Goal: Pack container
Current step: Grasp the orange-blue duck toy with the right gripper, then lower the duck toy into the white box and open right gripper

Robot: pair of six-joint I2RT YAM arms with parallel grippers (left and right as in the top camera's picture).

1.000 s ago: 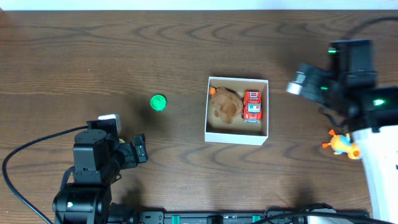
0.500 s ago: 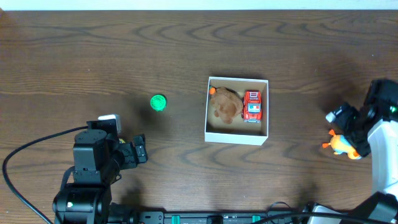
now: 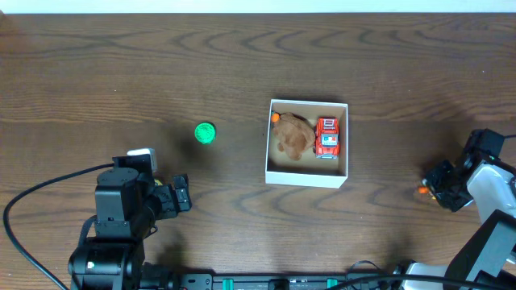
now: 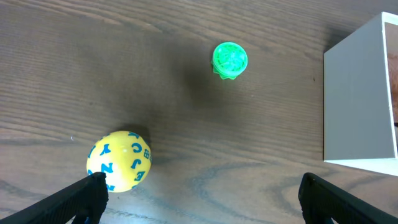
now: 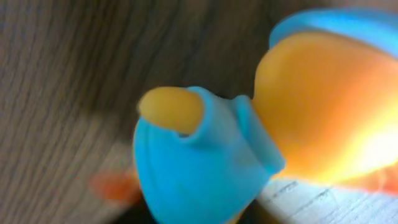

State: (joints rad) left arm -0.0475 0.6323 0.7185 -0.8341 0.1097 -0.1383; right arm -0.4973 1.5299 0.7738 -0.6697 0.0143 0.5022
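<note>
The container [image 3: 307,175], a square white box with a tan inside, stands at the table's middle and holds a brown plush [image 3: 293,137] and a red truck [image 3: 327,136]. Its white wall [image 4: 357,93] shows in the left wrist view. My right gripper [image 3: 446,184] sits down over an orange and blue toy [image 5: 205,162], of which only an orange tip [image 3: 422,191] shows from overhead; dark jaw edges press against its blue part. My left gripper [image 3: 181,194] [image 4: 202,202] is open, with a yellow lettered ball [image 4: 119,160] by its left finger.
A small green toy [image 3: 205,133] [image 4: 229,60] lies on the wood left of the container. The left arm's black cable [image 3: 32,201] loops over the front left. The right arm's white forearm reaches in near the right edge.
My right arm has swung from the back right down to the orange and blue toy and now covers it, jaws closing in. The left arm has not moved.
</note>
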